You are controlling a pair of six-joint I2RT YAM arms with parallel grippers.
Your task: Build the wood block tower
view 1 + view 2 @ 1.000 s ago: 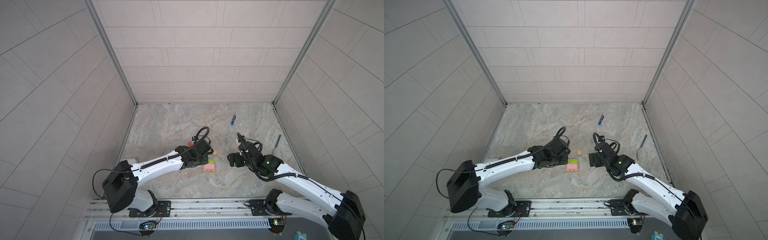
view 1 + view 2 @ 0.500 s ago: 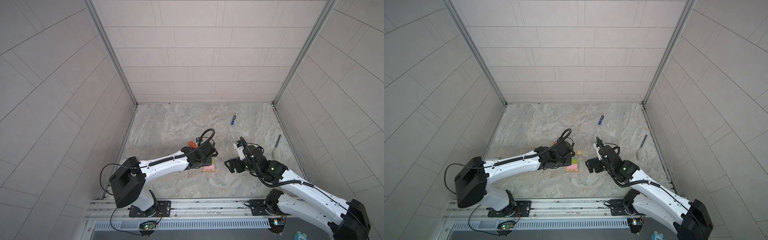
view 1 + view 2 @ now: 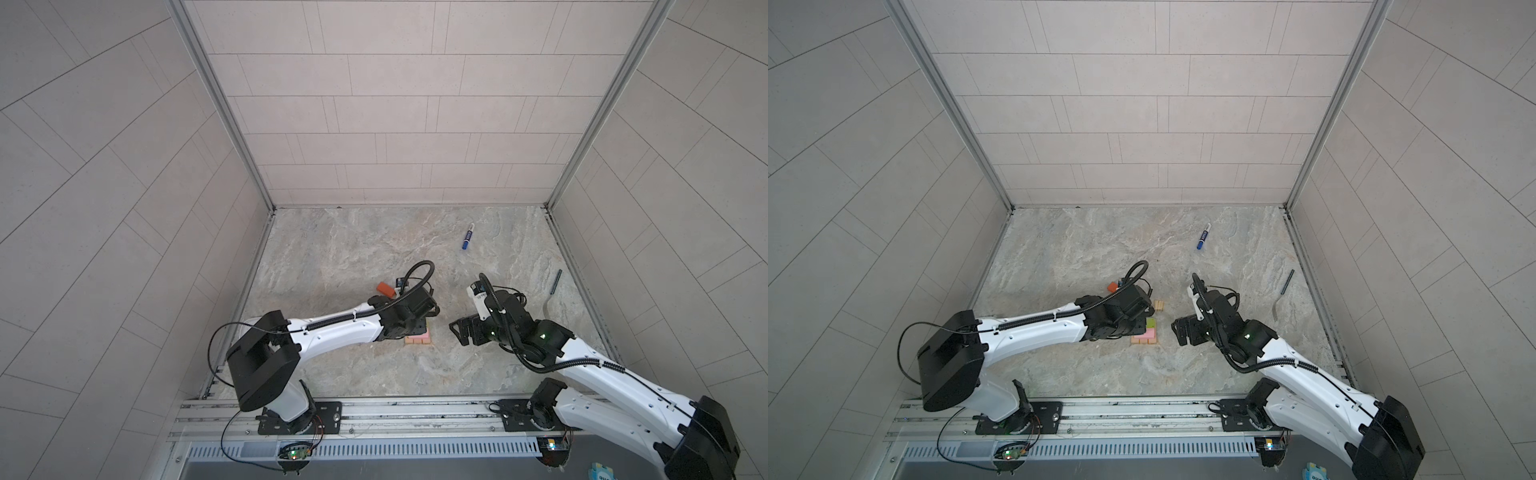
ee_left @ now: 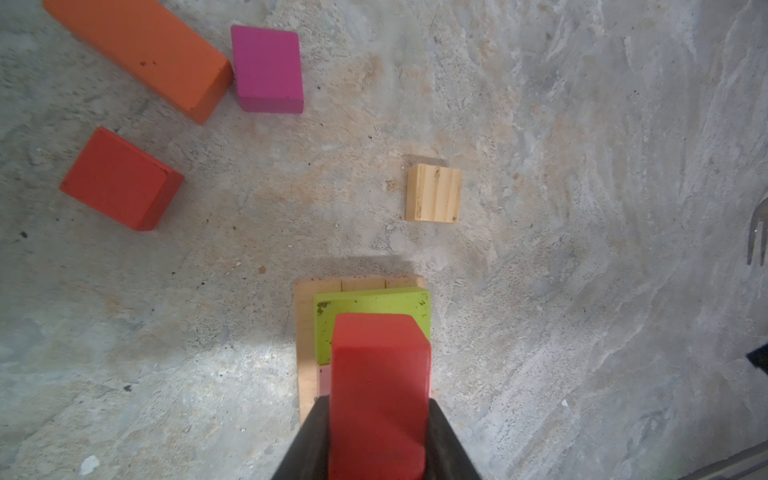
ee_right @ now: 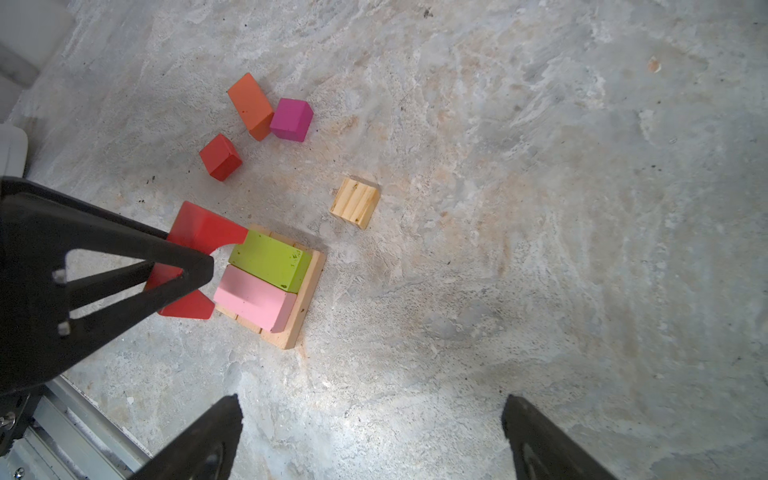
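The left pincer (image 4: 376, 419) clamps the red arch (image 4: 380, 365) above the lime-green brick (image 4: 365, 301); the right pincer (image 5: 371, 409) hangs wide open, empty, over the bench (image 5: 519, 208).

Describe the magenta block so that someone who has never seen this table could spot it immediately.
Start at the tan plank base carrying the lime-green brick and pink brick. Beyond it lie three loose painted blocks; the magenta cube sits right at the end of the orange brick. It alone is magenta; the red cube lies apart from it.
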